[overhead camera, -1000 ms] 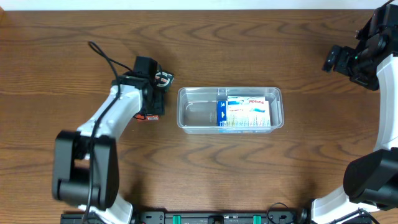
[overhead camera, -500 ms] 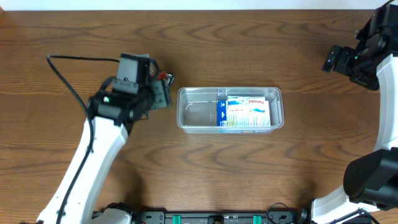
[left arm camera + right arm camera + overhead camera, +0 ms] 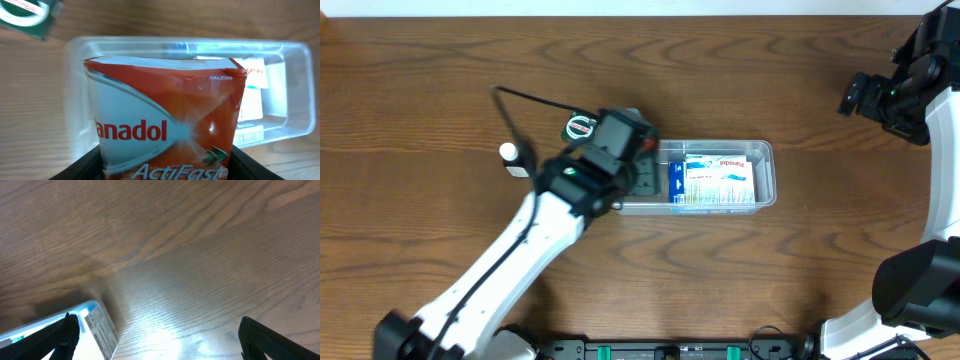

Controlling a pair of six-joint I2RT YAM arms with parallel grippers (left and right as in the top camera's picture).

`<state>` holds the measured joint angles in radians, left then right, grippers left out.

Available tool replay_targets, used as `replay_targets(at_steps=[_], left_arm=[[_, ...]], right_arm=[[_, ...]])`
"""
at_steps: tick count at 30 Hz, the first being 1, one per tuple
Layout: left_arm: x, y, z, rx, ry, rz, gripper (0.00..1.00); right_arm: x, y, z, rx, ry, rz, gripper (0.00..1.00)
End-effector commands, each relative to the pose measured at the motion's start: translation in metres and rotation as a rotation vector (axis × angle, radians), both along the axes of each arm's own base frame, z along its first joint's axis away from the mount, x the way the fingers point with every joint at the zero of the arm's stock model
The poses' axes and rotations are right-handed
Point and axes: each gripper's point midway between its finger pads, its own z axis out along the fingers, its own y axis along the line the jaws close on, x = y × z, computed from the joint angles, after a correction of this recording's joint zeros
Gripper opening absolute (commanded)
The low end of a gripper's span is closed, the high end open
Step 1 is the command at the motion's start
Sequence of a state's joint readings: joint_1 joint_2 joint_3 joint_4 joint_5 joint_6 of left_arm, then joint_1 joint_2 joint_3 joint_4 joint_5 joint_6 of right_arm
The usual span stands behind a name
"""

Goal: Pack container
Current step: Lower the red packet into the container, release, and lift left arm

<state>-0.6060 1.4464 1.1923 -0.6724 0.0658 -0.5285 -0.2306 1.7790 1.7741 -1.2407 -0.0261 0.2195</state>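
The container (image 3: 767, 176) is a clear plastic tub at the table's middle, with a blue and white medicine box (image 3: 716, 181) lying in its right half. My left gripper (image 3: 632, 162) hangs over the tub's left end, shut on a red and white Panadol packet (image 3: 165, 100). In the left wrist view the packet stands upright between the jaws, above the container (image 3: 296, 75), and fills most of the frame. My right gripper (image 3: 866, 95) is far off at the back right, open and holding nothing. Its wrist view catches only one corner of the container (image 3: 93, 319).
A dark green packet with a round label (image 3: 580, 127) lies left of the tub, also seen as the green packet (image 3: 26, 14) in the left wrist view. A small white-capped bottle (image 3: 510, 155) stands further left. My left arm crosses the front left of the table.
My left arm has swung right from the spot left of the tub to over its left end, carrying the red packet. The right arm has not moved.
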Motion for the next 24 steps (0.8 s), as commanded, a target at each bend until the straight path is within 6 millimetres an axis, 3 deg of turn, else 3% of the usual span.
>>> replay_targets(at_steps=[1, 9, 24], left_arm=[[0.007, -0.014, -0.013, 0.019, 0.010, 0.013, 0.63], [0.015, -0.022, -0.055, 0.064, 0.085, 0.027, 0.63], [0.017, -0.019, -0.086, 0.126, 0.133, 0.036, 0.63]], right_arm=[[0.000, -0.003, 0.008, -0.007, -0.022, -0.010, 0.99], [0.000, -0.003, 0.008, -0.007, -0.022, -0.010, 0.99], [0.000, -0.002, 0.008, -0.007, -0.022, -0.009, 0.99]])
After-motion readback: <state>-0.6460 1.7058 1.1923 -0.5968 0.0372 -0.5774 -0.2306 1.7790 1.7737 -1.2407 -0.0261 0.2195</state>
